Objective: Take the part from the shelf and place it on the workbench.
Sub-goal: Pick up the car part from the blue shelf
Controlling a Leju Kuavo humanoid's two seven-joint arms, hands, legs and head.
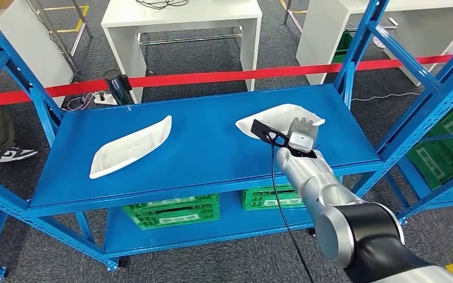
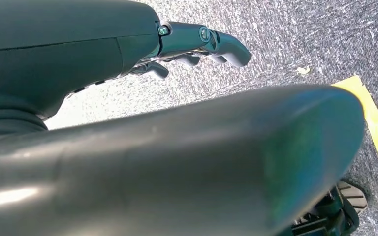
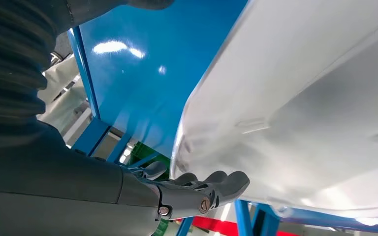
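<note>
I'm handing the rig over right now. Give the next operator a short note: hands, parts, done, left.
Right hand: at the near edge of the right white part on the blue shelf; fingers reach it, a closed grip is not confirmed.
Left hand: hangs over the floor, holds nothing.
Second white part: lies on the shelf's left side, untouched.
Done: reach to the right part.
Left: secure the grip, lift, carry to the workbench, set down.

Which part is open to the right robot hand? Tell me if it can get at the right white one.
Probably yes. The right robot hand is already at the near edge of the right white part on the blue shelf, with nothing between them.
</note>
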